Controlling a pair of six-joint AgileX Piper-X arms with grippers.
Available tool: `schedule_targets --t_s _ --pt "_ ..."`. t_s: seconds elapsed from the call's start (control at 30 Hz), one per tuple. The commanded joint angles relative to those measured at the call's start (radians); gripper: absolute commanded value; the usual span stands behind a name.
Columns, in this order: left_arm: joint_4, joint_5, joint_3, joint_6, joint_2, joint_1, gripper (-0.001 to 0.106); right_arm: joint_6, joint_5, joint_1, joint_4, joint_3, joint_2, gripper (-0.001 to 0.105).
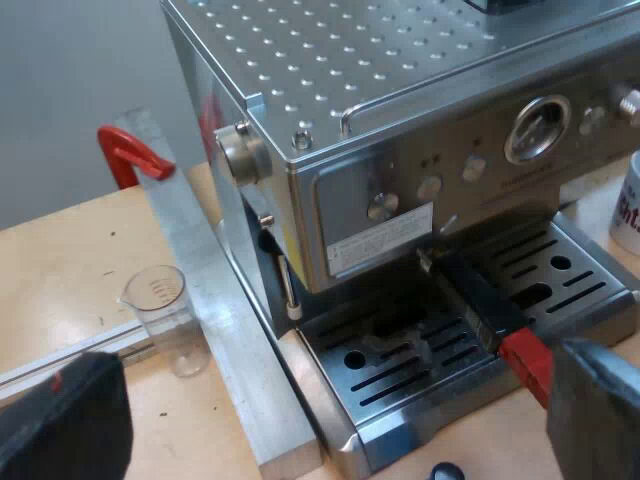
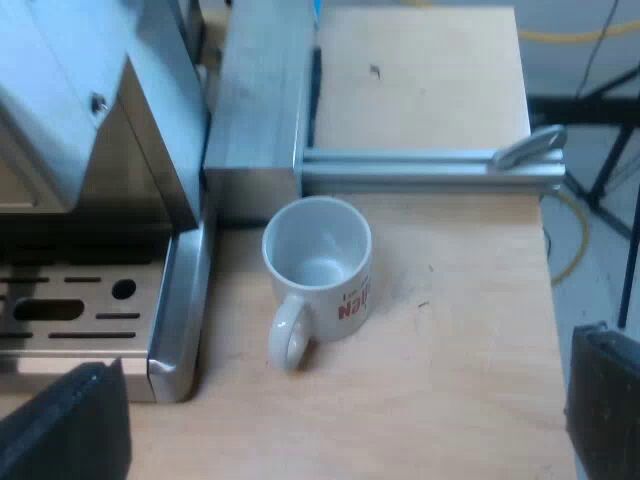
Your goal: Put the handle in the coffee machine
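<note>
The steel espresso machine [image 1: 400,120] stands close before my left gripper [image 1: 330,410]. The holder's dark handle [image 1: 480,305] sticks out from under the machine's front, over the drip tray [image 1: 400,390]. Its red end [image 1: 527,362] points toward me. The holder's metal head is hidden in shadow, so I cannot tell whether it is locked. My left gripper is open with nothing in it, and one finger [image 1: 595,410] is just beside the red end without touching it. My right gripper [image 2: 335,410] is open and empty above the table, near a white mug [image 2: 320,265].
A measuring glass [image 1: 165,315] stands by an aluminium bar [image 1: 230,330] alongside the machine. A red clamp [image 1: 130,155] sits at the bar's far end. The mug is upright beside the drip tray's corner [image 2: 170,330]. An aluminium rail [image 2: 430,165] lies beyond it.
</note>
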Motion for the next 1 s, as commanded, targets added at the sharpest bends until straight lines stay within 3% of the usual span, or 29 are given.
schedule_targets --t_s 0.03,0.43,0.57,0.8,1.0 --pt "0.009 -0.009 -0.004 0.003 -0.026 0.014 0.085 -0.016 -0.002 -0.007 0.001 0.010 -0.100 0.089" --pt "0.014 -0.009 -0.004 0.035 -0.273 0.027 0.085 -0.016 -0.002 -0.005 0.001 0.078 -0.409 0.089" --pt "0.100 -0.009 0.000 0.035 -0.338 0.027 0.085 -0.024 -0.002 -0.005 0.001 0.090 -0.494 0.089" --pt "0.180 -0.009 0.072 0.035 -0.445 0.025 0.085 -0.032 -0.002 -0.005 0.001 0.114 -0.629 0.089" --pt "0.239 -0.002 0.169 0.035 -0.533 0.012 0.085 -0.041 -0.061 -0.005 0.070 0.117 -0.636 0.089"
